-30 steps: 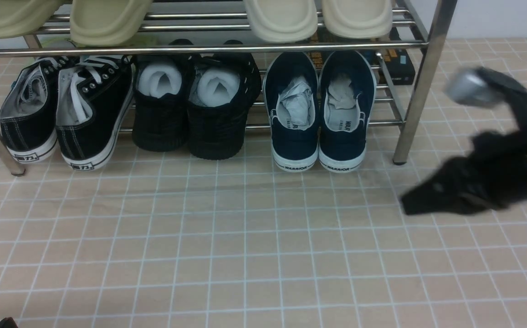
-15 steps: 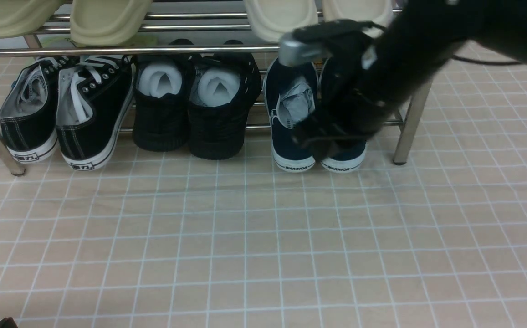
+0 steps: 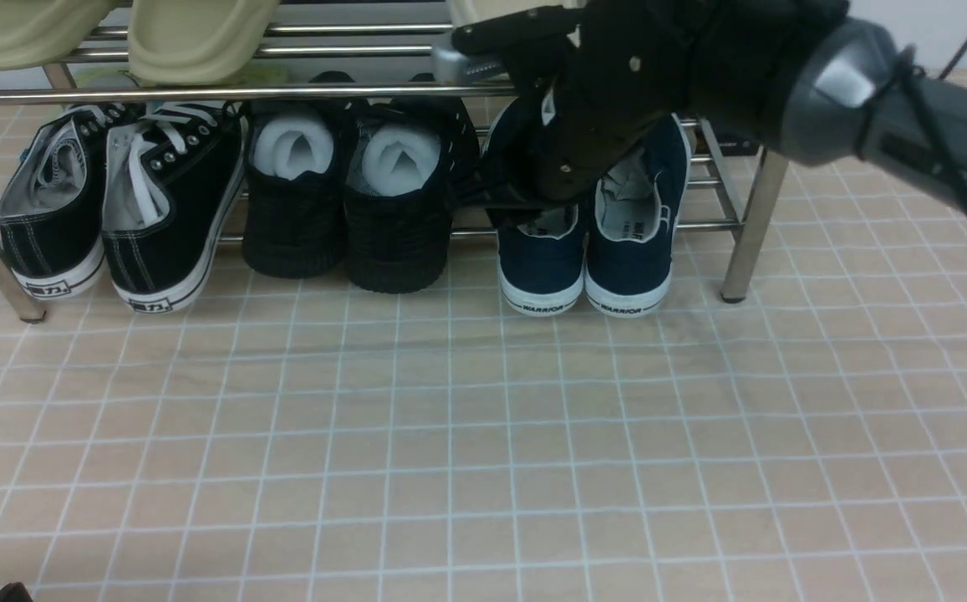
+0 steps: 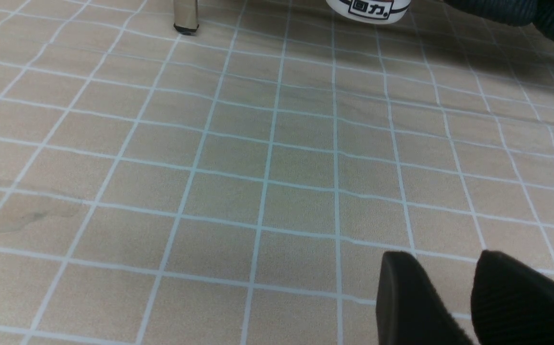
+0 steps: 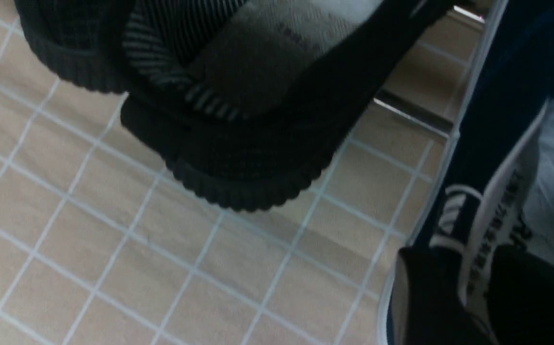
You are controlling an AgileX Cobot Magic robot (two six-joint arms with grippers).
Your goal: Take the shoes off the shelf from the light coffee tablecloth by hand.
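The shoes, a navy pair with white WARRIOR soles, stand at the right end of the shelf's (image 3: pixel 752 226) lower tier: the left shoe (image 3: pixel 540 266) and the right shoe (image 3: pixel 632 251), heels towards me. My right gripper (image 3: pixel 525 207) reaches down from the right over the left shoe's opening. In the right wrist view the right gripper (image 5: pixel 468 256) is open, with the shoe's (image 5: pixel 502 120) printed inner wall between its fingers (image 5: pixel 425 302). My left gripper (image 4: pixel 444 256) hangs open and empty low over the light coffee tablecloth (image 3: pixel 450 435).
Black lace-up sneakers (image 3: pixel 115 209) and all-black shoes (image 3: pixel 349 209) fill the rest of the lower tier. Beige slippers (image 3: pixel 199 33) lie on the top tier. The all-black shoe (image 5: pixel 238 158) sits close beside my right gripper. A shelf foot (image 4: pixel 185 21) shows in the left wrist view.
My right arm has swung from over the cloth at the right in to the navy pair. Its gripper has opened over the left shoe's wall. The left arm stays put.
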